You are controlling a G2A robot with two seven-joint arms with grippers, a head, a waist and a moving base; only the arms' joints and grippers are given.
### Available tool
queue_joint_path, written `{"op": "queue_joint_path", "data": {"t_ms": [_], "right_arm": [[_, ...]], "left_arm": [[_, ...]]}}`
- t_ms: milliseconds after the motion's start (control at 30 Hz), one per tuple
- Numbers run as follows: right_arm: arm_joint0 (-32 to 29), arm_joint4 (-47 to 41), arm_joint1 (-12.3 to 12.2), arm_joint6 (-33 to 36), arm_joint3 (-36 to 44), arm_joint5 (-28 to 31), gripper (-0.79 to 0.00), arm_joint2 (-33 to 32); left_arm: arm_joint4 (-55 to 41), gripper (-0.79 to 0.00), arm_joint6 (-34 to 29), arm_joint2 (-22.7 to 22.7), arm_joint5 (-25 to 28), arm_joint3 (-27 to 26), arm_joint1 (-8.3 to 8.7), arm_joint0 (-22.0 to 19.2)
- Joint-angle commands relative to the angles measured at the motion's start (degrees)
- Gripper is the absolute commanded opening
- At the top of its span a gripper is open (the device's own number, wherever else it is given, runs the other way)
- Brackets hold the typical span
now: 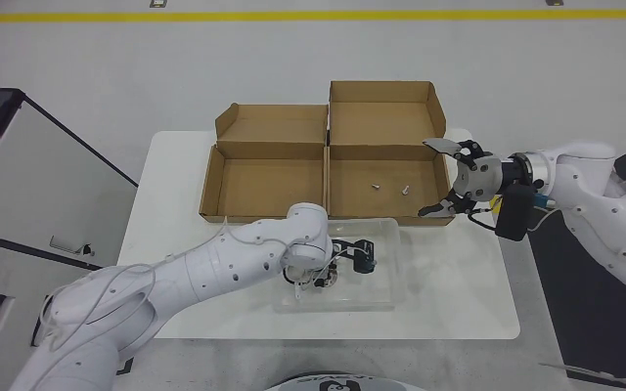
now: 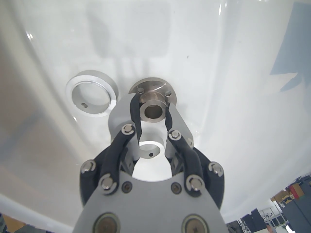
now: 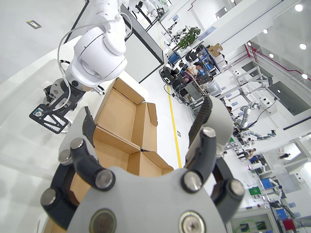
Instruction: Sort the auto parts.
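The left gripper [image 2: 151, 116] is down in the clear tray [image 1: 383, 296] at 6 o'clock on the counter [image 1: 176, 195], jaws opening around a metal bushing [image 2: 150, 84]. A silver ring [image 2: 92, 75] lies just beside it. The right gripper [image 1: 425, 178] hangs at 3 o'clock by the boxes [image 1: 269, 186], jaws wide apart.

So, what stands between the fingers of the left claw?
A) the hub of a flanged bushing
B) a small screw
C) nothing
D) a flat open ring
A: the pads of the left claw flank the raised hub of the flanged bushing; the ring lies apart.
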State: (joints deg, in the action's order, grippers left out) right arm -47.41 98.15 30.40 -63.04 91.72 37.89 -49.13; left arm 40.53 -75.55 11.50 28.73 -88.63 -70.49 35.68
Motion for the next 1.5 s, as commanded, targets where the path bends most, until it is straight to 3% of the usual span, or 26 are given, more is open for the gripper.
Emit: {"op": "queue_joint_path", "data": {"t_ms": [0,533,933,1267,1467], "right_arm": [[0.0,0.0,0.0,0.0,0.0,0.0,0.0,0.0],[0.0,0.0,0.0,0.0,0.0,0.0,0.0,0.0],[0.0,0.0,0.0,0.0,0.0,0.0,0.0,0.0],[0.0,0.0,0.0,0.0,0.0,0.0,0.0,0.0],[0.0,0.0,0.0,0.0,0.0,0.0,0.0,0.0]], "left_arm": [[-0.07,-0.449,0.02,-0.08,0.02,0.18,-0.13,-0.06],[-0.43,-0.48,-0.36,-0.38,-0.36,0.69,-1.08,-0.44],[-0.41,-0.496,-1.64,0.04,-1.64,-1.49,-0.4,-0.71],[0.22,-0.437,-1.42,0.19,-1.42,-1.61,-0.38,-0.02],[0.9,-0.336,-1.3,0.72,-1.74,-1.6,-0.53,0.34]]}}
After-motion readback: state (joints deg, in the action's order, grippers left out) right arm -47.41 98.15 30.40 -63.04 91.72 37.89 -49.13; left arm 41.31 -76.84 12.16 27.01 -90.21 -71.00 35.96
